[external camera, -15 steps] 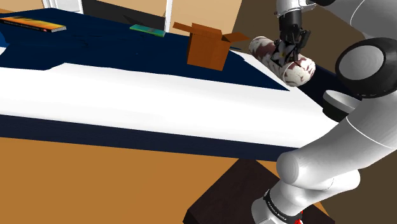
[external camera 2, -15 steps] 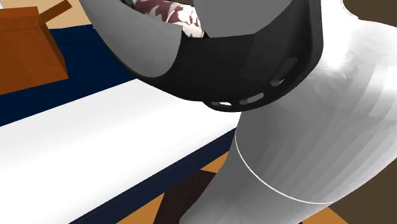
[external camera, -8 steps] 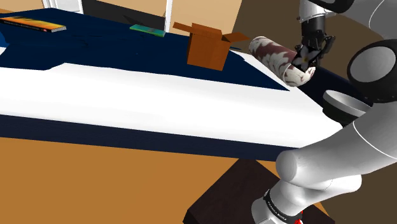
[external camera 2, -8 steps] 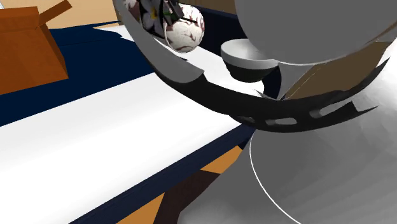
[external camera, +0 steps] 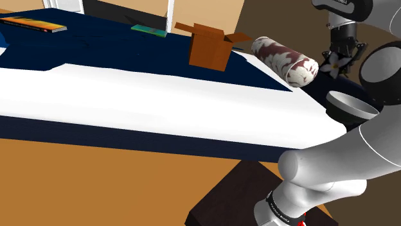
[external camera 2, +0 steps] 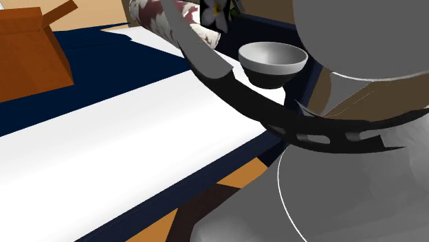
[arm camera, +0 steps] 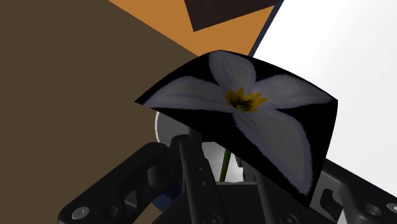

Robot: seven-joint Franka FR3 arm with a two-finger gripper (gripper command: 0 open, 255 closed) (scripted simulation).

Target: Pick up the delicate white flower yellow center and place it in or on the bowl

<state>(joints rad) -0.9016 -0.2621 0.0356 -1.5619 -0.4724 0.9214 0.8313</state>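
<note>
The flower (external camera: 335,63), white petals around a yellow centre on a thin green stem, hangs in the air with my black gripper (external camera: 341,58) shut on it. In the wrist view the blossom (arm camera: 245,102) spreads just beyond the fingers (arm camera: 191,172), which clasp the stem. The bowl (external camera: 350,106), grey with a dark underside, stands on the dark corner of the surface at the shoulder view's right. It lies lower than the flower and a little to its right. In the second exterior view the flower (external camera 2: 218,10) sits up and left of the bowl (external camera 2: 273,60).
A rolled white and maroon patterned cushion (external camera: 285,60) lies just left of the flower. A brown open cardboard box (external camera: 209,46) stands further left. Flat books (external camera: 35,24) lie far back on the navy and white surface (external camera: 160,103). My own arm (external camera 2: 357,137) looms large at the second exterior view's right.
My gripper has carried the flower from over the rolled cushion toward the shoulder view's right, and it now hangs near the bowl. The grip has stayed the same.
</note>
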